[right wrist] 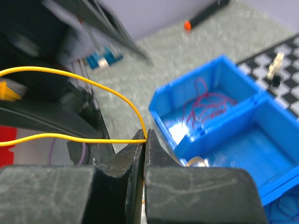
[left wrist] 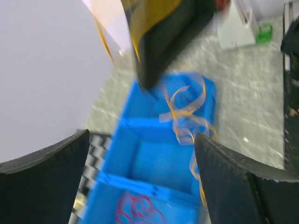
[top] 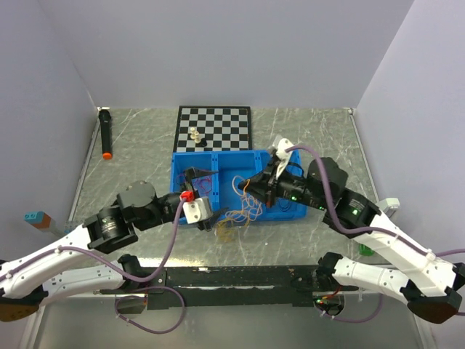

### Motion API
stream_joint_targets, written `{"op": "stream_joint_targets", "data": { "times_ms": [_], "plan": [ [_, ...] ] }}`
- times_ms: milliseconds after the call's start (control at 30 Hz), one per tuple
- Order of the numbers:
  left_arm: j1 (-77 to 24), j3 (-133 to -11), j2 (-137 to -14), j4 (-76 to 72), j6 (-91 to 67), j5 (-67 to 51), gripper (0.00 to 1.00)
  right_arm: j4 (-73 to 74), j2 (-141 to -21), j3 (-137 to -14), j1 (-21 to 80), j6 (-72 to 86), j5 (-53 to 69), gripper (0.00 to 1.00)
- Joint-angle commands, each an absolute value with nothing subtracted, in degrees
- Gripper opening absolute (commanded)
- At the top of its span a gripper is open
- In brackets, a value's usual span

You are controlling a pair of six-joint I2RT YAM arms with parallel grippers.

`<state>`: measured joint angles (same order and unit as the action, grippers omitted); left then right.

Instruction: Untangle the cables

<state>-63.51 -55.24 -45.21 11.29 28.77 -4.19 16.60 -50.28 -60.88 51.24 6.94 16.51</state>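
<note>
Cables (top: 243, 209): hair-thin loopy strands, in three lots. The red-magenta bunch (top: 204, 182) sits in the left compartment of the blue bin (top: 218, 153), a blue one in the right compartment. The orange-yellow loops (left wrist: 184, 119) hang in the air from the right gripper, above the bin and its near wall.

Left gripper (left wrist: 140, 177): poised above the bin's left side, jaws spread wide, nothing between them.

Right gripper (right wrist: 145, 140): at the bin's right side, jaws pressed fully together on a single yellow strand (right wrist: 93, 86), which runs away from the tips in a long open loop.

Risks, as judged:
- Nothing anchors the loops, so a pull on the pinched strand may drag the whole orange-yellow lot along instead of freeing one wire.
- A sharp pull could cinch a crossing into a tight knot.
- The strand is very thin and may slip out of the closed tips.
- Loops that snag on the bin wall might shift the bin.
</note>
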Motion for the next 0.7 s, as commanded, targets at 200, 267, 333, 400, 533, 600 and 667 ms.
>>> {"op": "stream_joint_targets", "data": {
  "times_ms": [200, 267, 333, 400, 533, 600, 667],
  "plan": [
    [-60.6, -45.0, -48.0, 9.1, 17.8, -15.7, 0.97, 17.8, -49.0, -67.7, 51.6, 7.4, 18.2, 0.00],
    [-60.6, -43.4, -48.6, 6.5, 17.1, -17.7, 0.97, 18.0, -49.0, -68.4, 51.7, 7.5, 18.4, 0.00],
    [-60.6, -42.9, -48.6, 5.7, 16.9, -21.6, 0.97, 18.1, -49.0, -68.8, 51.9, 7.5, 18.3, 0.00],
    [-60.6, -43.2, -49.1, 7.1, 18.2, -26.6, 0.97, 18.1, -49.0, -69.4, 51.9, 7.5, 18.2, 0.00],
    [-61.8, -41.6, -50.5, 6.1, 20.6, -27.3, 0.97, 17.5, -49.3, -70.5, 52.2, 7.9, 18.3, 0.00],
    [-62.4, -39.9, -51.0, 2.8, 22.1, -23.8, 0.96, 17.0, -49.7, -70.9, 52.2, 8.1, 18.6, 0.00],
    [-63.4, -38.0, -51.7, -1.0, 23.7, -18.6, 0.97, 16.9, -50.0, -71.5, 52.3, 8.3, 18.8, 0.00]
  ]
}}
